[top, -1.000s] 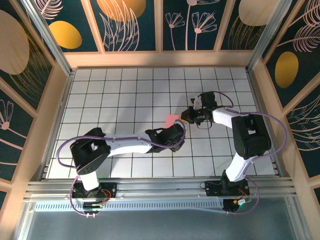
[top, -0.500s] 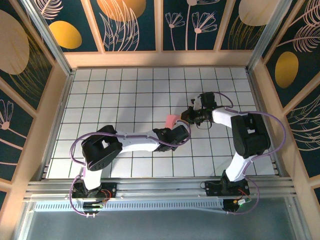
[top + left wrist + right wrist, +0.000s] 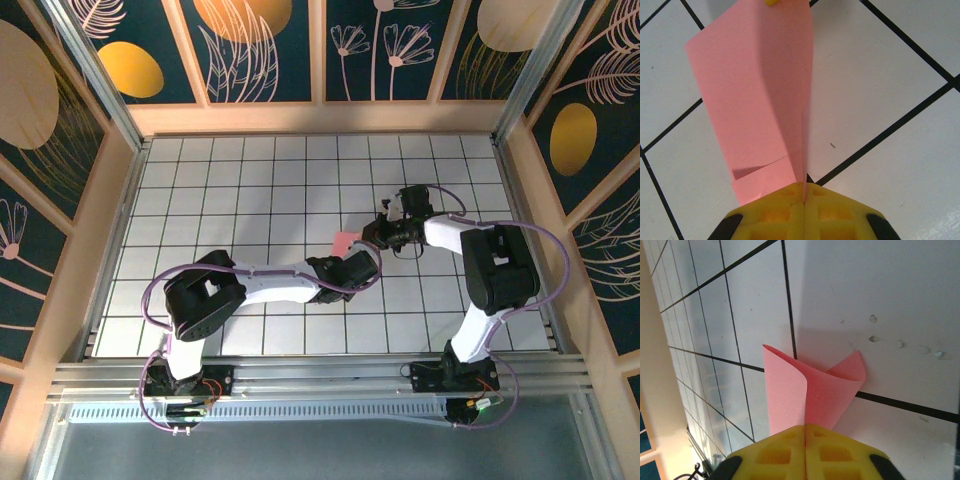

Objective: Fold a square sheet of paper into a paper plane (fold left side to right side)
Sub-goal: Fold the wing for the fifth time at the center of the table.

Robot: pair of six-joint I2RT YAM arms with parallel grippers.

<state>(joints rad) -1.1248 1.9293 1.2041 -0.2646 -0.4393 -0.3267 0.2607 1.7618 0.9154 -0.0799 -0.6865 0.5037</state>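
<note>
Your left jaws are pinched fully shut on an edge of the square sheet of paper [image 3: 755, 100], bottom centre of the left wrist view. Your right jaws are clamped tight on it too, bottom centre of the right wrist view. So the sheet sits between both, bowed and curled into a loose cone, just right of centre in the top view, over the gridded desk [image 3: 250, 180].

Risk imo: pull the arms apart and that thin paper rips. There's a short line by the left jaws, crease or tear, can't tell. Flatten it while curled and the fold probably lands crooked.
</note>
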